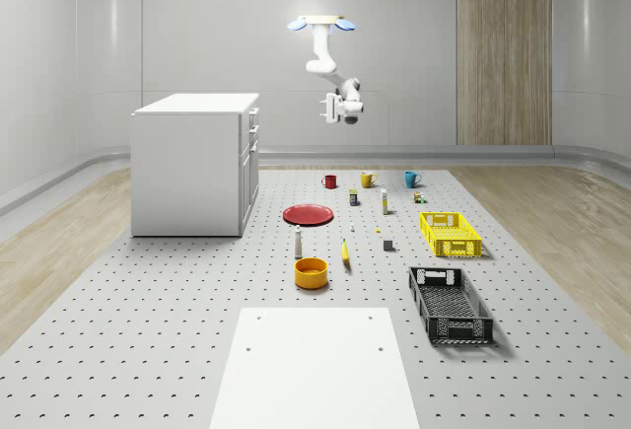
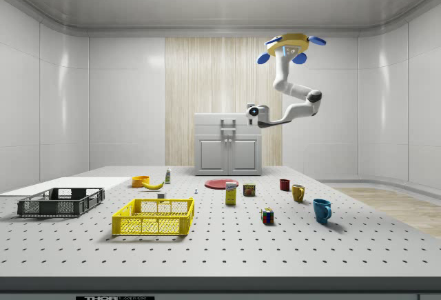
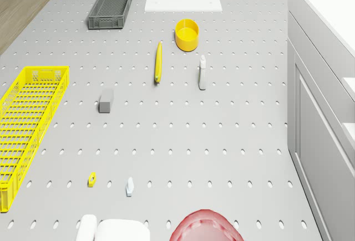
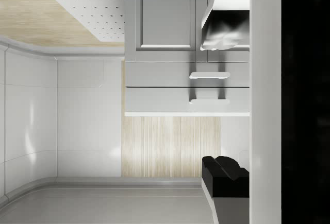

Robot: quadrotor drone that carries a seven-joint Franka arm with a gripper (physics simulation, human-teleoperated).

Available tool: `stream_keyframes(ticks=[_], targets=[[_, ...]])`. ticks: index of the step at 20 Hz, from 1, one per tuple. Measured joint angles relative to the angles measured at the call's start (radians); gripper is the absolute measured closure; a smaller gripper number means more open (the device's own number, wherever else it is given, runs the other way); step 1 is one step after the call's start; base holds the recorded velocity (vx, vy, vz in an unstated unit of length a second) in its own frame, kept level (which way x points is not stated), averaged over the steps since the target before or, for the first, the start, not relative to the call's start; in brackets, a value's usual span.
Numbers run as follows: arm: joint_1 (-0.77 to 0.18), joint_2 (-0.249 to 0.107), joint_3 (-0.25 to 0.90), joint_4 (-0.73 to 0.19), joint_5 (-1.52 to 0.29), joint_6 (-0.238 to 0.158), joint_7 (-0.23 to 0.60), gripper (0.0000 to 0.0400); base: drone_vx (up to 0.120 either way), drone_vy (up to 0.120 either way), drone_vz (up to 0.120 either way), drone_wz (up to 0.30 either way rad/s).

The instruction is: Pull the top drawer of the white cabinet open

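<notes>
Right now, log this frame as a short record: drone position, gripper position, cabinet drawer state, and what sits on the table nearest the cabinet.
drone: hovering above the table's far end, off the cabinet's drawer side
gripper: in the air, level with the cabinet top, apart from the cabinet
cabinet: white, on the table's left in the whole-scene view
top drawer: shut, handle untouched
nearest item: red plate
task progress: drawer not yet pulled

Pegboard floor (image 1: pixel 148 301) carries white cabinet (image 1: pixel 187 168), crates, cups.
</notes>
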State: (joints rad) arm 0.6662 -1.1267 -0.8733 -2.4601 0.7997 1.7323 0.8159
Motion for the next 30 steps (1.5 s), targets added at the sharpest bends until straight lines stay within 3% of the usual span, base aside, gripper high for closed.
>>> stream_keyframes(ticks=[3,10,14,30], targets=[[0.005,-0.006,-0.002,-0.001,-0.005,0.005,0.004,0.0095,0.120,0.000,0.000,0.000],[0.016,-0.018,-0.005,-0.002,-0.015,0.015,0.013,0.0095,0.120,-0.114,0.000,0.000],[0.022,-0.025,-0.002,-0.007,-0.017,0.026,0.016,0.0095,0.010,-0.010,0.000,0.000],[0.063,-0.021,0.121,-0.105,0.090,0.186,-0.012,0.0095,0.000,0.000,0.000,0.000]])
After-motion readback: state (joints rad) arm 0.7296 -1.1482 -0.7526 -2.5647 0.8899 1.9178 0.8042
